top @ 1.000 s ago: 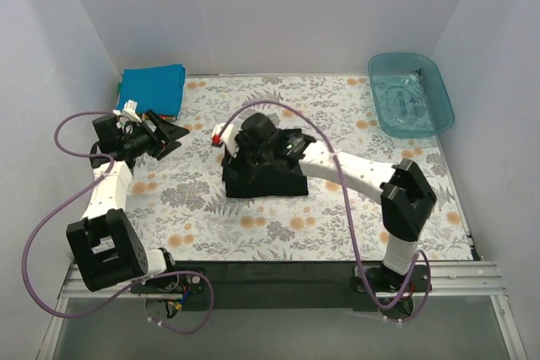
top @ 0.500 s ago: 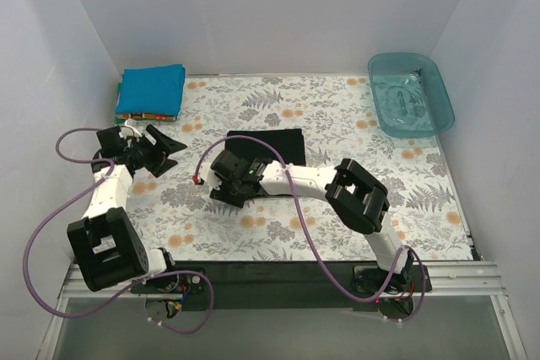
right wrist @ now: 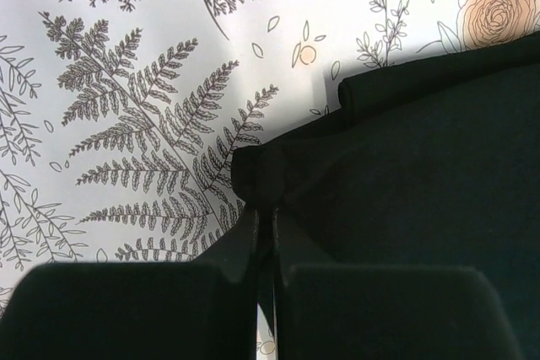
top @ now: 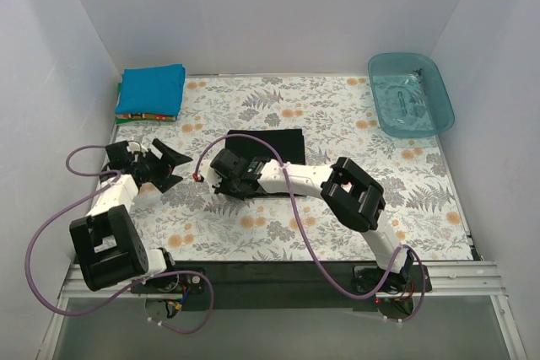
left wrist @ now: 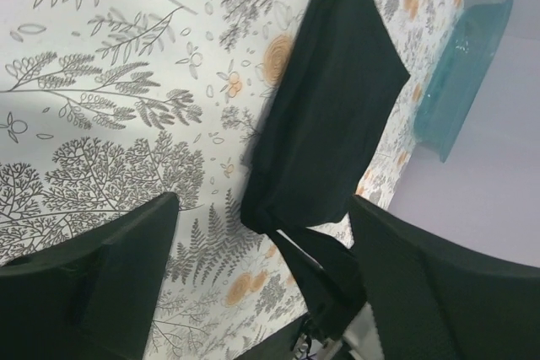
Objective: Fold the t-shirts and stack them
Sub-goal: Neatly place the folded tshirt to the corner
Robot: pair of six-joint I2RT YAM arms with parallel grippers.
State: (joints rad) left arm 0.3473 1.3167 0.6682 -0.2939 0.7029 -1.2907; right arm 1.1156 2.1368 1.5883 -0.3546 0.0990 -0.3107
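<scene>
Pinches the near left corner of the black shirt [top: 272, 144] with the right claw [top: 224, 183], fingers pressed together on a bunched fold of cloth. Holds the left claw [top: 173, 166] spread wide above the flowered tablecloth [top: 337, 115], left of that shirt and apart from it. Leaves the black shirt folded flat mid-table. Has the blue shirt [top: 152, 88] folded at the far left corner, orange and green slivers [top: 148, 115] beneath. Has a teal tub [top: 411, 93] at the far right.

One black t-shirt [top: 287, 142], one blue t-shirt [top: 152, 88], one tub [top: 413, 105].
</scene>
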